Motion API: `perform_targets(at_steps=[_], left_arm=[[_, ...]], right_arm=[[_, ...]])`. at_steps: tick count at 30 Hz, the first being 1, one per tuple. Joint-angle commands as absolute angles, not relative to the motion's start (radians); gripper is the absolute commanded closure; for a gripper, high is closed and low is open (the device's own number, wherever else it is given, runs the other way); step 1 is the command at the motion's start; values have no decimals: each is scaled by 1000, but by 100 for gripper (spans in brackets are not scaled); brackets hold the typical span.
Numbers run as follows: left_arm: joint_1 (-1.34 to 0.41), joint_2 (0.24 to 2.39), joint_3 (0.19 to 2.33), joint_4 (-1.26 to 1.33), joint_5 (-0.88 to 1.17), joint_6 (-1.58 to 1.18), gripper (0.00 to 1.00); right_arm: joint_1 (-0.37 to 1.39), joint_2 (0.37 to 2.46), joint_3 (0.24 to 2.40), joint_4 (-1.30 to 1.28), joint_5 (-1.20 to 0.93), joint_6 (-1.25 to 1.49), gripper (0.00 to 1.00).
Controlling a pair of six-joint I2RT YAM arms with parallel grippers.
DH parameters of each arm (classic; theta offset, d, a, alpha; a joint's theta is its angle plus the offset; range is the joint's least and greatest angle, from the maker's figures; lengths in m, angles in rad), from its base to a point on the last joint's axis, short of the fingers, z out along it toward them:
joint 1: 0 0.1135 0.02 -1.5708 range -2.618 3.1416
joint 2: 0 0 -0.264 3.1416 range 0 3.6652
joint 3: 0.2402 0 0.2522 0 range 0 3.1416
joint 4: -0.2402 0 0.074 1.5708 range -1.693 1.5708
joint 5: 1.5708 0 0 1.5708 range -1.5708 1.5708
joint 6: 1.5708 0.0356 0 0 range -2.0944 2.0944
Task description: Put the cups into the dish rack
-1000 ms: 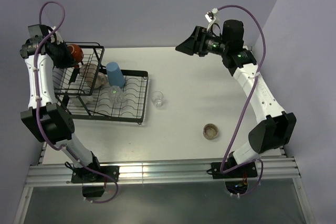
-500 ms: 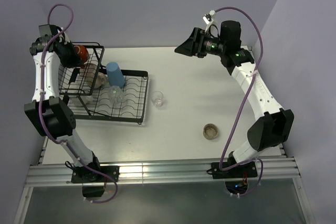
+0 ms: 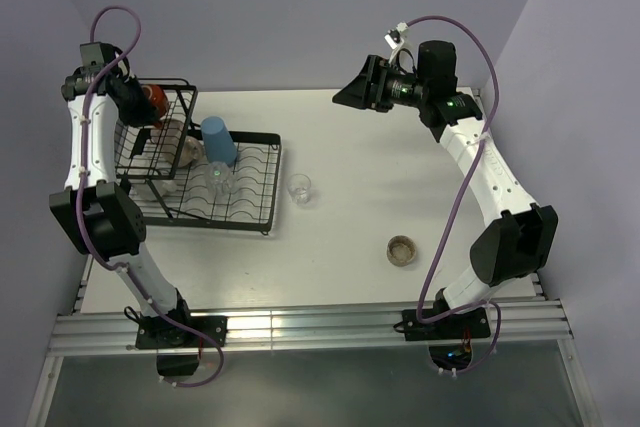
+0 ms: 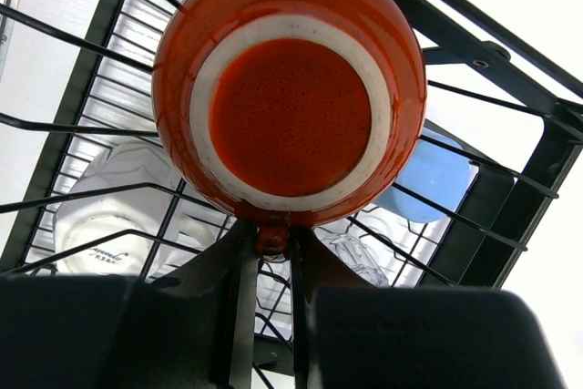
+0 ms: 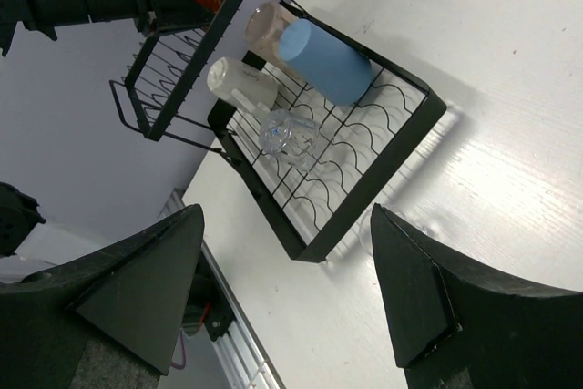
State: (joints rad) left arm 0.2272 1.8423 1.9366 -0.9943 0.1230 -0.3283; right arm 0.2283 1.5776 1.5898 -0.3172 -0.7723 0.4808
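My left gripper [image 3: 138, 107] is shut on the handle of the dark brown-orange cup [image 3: 153, 98] and holds it bottom-up over the far end of the dish rack's [image 3: 270, 182] tall basket. In the left wrist view the cup's base [image 4: 290, 88] fills the frame above my gripper [image 4: 271, 245]. The blue tumbler [image 3: 218, 141], a pinkish mug [image 5: 264, 25], a cream mug [image 5: 239, 84] and a clear glass [image 3: 222, 179] sit in the rack. Another clear glass [image 3: 299, 188] and the low brownish cup [image 3: 401, 249] stand on the table. My right gripper [image 3: 350, 95] is open, empty and raised at the far side.
The table [image 3: 400, 167] is white, with purple walls at the back and both sides. The rack occupies the left part. An aluminium rail [image 3: 320, 327] runs along the near edge by the arm bases.
My left gripper has carried the brown-orange cup slightly right, over the basket's far end. The right arm has barely shifted.
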Motion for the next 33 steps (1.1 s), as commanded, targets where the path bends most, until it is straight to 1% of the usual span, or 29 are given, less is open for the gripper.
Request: perform_targets(at_steps=[1, 4, 6, 7, 9, 10, 13, 25, 27, 28, 30, 31, 33], left_arm=[[235, 1870, 1991, -908, 64, -356, 92], [233, 1868, 1988, -908, 89, -350, 84], [232, 1864, 1991, -908, 106, -342, 82], [229, 1862, 1994, -910, 109, -339, 78], [224, 1862, 2005, -914, 109, -330, 74], [219, 1861, 2009, -917, 109, -327, 70], [215, 1852, 2016, -917, 115, -318, 64], [210, 1807, 2008, -885, 162, -307, 60], [210, 1789, 1996, -873, 189, -299, 57], [210, 1783, 1985, -859, 211, -298, 52], [210, 1760, 1971, -844, 247, -291, 46], [212, 1752, 1961, -830, 261, -290, 40], [210, 1734, 1953, -819, 291, -288, 37]], right_arm=[[219, 1582, 1640, -304, -784, 466, 19], [221, 1582, 1638, -305, -782, 463, 19], [221, 1582, 1638, -305, -782, 463, 19], [221, 1583, 1638, -305, -784, 465, 19], [221, 1582, 1638, -305, -790, 468, 19], [221, 1582, 1640, -304, -792, 468, 19], [221, 1582, 1643, -308, -792, 466, 19], [222, 1574, 1647, -318, -792, 460, 19], [222, 1572, 1646, -318, -790, 456, 19], [222, 1571, 1646, -318, -790, 454, 19], [222, 1569, 1646, -322, -788, 448, 19], [222, 1569, 1646, -325, -787, 445, 19], [222, 1569, 1646, -328, -785, 439, 19]])
